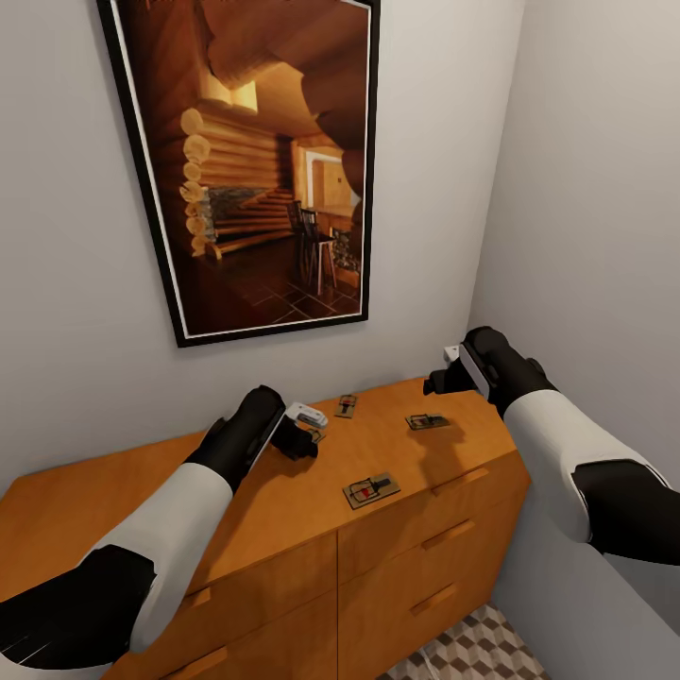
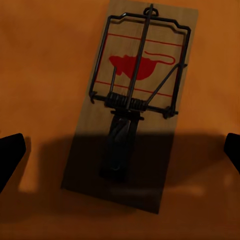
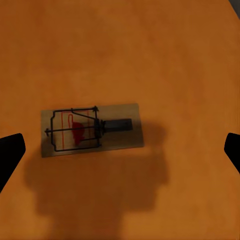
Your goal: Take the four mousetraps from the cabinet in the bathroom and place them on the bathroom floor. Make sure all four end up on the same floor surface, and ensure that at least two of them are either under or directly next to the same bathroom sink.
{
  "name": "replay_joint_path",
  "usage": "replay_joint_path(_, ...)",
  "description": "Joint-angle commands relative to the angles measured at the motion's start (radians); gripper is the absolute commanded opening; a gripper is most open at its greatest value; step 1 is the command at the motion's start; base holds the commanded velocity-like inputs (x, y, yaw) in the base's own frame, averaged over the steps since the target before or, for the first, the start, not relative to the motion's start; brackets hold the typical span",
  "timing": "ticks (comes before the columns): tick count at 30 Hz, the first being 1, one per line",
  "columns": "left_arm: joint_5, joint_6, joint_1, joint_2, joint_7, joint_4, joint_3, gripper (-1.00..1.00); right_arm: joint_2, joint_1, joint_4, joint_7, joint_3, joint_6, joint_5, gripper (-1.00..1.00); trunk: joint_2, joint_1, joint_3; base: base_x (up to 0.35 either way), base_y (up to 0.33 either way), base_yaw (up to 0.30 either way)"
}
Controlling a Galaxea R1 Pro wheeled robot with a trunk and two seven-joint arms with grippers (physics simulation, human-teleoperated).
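Left pincer (image 1: pixel 300 440) poised wide over the cabinet (image 1: pixel 283 510) surface, fingertips (image 2: pixel 11 150) spread clear on either side of a mousetrap (image 2: pixel 135 107) lying flat directly beneath, evidently lined up to straddle the board for a pinch. Between the two pincers, two more mousetraps, one at the front edge (image 1: pixel 370 489) and one toward the wall (image 1: pixel 346 406), untouched. Right pincer (image 1: pixel 440 380) likewise wide and empty, hovering above a fourth mousetrap (image 3: pixel 92 129) resting just below it, none yet on the bathroom floor (image 1: pixel 472 652).
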Motion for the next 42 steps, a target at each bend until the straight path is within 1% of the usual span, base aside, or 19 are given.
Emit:
replay_joint_path(1, -0.018, 0.003, 0.0, 0.0, -0.009, 0.077, -0.002, 1.0, -0.001, -0.001, -0.001, 0.008, 0.007, 0.004, 0.005, 1.0, -0.001, 0.0, -0.001, 0.0, 0.0, 0.0)
replay_joint_path(2, -0.018, 0.003, 0.0, 0.001, -0.009, 0.078, -0.002, 1.0, -0.001, -0.001, -0.001, 0.008, 0.007, 0.004, 0.005, 1.0, -0.001, 0.0, -0.001, 0.0, 0.0, 0.0)
replay_joint_path(3, -0.018, 0.003, 0.0, 0.001, -0.009, 0.079, -0.002, -1.0, -0.001, -0.001, -0.001, 0.008, 0.007, 0.004, 0.006, 1.0, -0.001, 0.0, -0.001, 0.0, 0.0, 0.0)
replay_joint_path(23, -0.018, 0.003, -0.001, 0.001, -0.009, 0.082, -0.003, -1.0, -0.001, -0.001, -0.002, 0.009, 0.006, 0.004, 0.006, 1.0, -0.001, 0.0, -0.001, 0.0, 0.0, 0.0)
replay_joint_path(28, -0.017, 0.003, 0.0, -0.001, -0.01, 0.069, -0.002, -1.0, -0.001, -0.001, -0.002, 0.008, 0.005, 0.004, 0.005, 1.0, -0.001, 0.0, -0.001, 0.0, 0.0, 0.0)
replay_joint_path(30, -0.019, 0.003, -0.001, -0.004, -0.01, 0.052, -0.002, -1.0, -0.001, -0.001, -0.002, 0.008, 0.005, 0.004, 0.005, 1.0, -0.001, 0.0, -0.001, 0.0, 0.0, 0.0)
replay_joint_path(33, -0.019, 0.003, 0.0, -0.005, -0.011, -0.043, -0.001, -1.0, -0.001, -0.001, -0.003, 0.008, 0.004, 0.004, 0.005, 1.0, -0.001, 0.0, -0.001, 0.0, 0.0, 0.0)
replay_joint_path(37, -0.018, 0.003, -0.001, -0.003, -0.011, -0.125, 0.002, -1.0, -0.001, -0.001, -0.007, 0.008, 0.005, 0.004, 0.006, 1.0, -0.001, 0.0, -0.001, 0.0, 0.0, 0.0)
replay_joint_path(42, -0.018, 0.003, -0.001, -0.002, -0.011, -0.156, 0.004, -1.0, -0.001, -0.001, -0.012, 0.009, 0.006, 0.004, 0.008, 1.0, -0.001, 0.0, -0.001, 0.0, 0.0, 0.0)
